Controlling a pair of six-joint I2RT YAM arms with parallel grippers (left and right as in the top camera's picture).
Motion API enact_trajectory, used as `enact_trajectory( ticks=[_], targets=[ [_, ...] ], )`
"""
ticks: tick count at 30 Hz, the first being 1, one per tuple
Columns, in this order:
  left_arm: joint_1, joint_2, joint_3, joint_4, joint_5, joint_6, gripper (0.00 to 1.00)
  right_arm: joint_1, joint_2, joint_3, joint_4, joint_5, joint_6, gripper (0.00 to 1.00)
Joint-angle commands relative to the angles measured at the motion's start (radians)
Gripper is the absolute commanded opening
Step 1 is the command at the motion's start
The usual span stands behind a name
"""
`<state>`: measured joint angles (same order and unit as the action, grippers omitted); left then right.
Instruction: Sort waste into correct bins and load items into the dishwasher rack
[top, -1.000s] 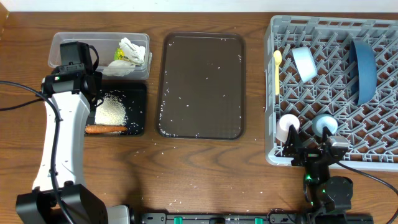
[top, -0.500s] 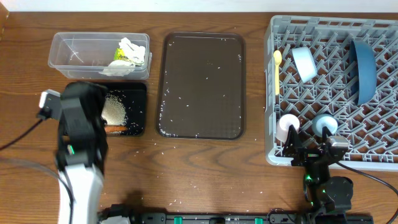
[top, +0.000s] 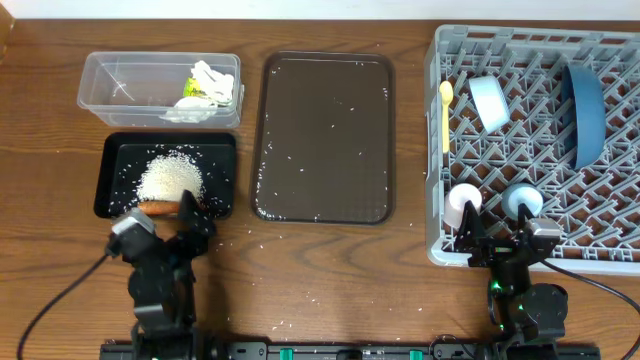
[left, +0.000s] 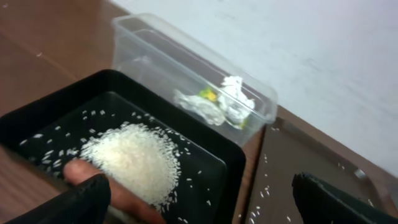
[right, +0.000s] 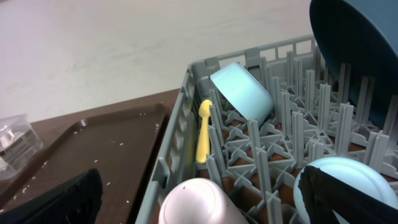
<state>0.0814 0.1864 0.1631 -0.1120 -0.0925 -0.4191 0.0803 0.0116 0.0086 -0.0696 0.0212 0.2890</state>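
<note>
Overhead we see the worktop (top: 330, 270): a clear rectangular plastic tub (top: 118, 80) holding crumpled white tissues (top: 212, 80) and a small yellow-green wrapper (top: 192, 88), a shallow black rectangular tray (top: 113, 165) with heaped white rice grains (top: 170, 178) and a thin orange stick (top: 157, 208), and a large grey pegged dishwasher rack (top: 438, 150) carrying a dark blue plate (top: 583, 110), light blue bowl (top: 489, 102), pale yellow spoon (top: 445, 115), pink-white cup (top: 463, 203) and light blue cup (top: 521, 200). Only the wrist views look between the jaws: the left gripper (left: 202, 190) gapes wide and empty at the tray's near edge, the right gripper (right: 199, 193) likewise before the two cups.
</note>
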Motion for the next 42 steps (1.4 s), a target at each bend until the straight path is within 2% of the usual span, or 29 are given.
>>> enact_trajectory(
  ticks=[1, 9, 42],
  targets=[
    [-0.029, -0.091, -0.053, 0.015, 0.015, 0.089, 0.96, -0.011, -0.006, -0.003, -0.002, -0.003, 0.013, 0.99],
    [-0.035, -0.185, -0.124, 0.029, 0.014, 0.126, 0.96, -0.011, -0.006, -0.003, -0.002, -0.003, 0.013, 0.99],
    [-0.035, -0.182, -0.159, 0.044, 0.04, 0.142, 0.96, -0.011, -0.006, -0.003, -0.002, -0.003, 0.013, 0.99]
  ],
)
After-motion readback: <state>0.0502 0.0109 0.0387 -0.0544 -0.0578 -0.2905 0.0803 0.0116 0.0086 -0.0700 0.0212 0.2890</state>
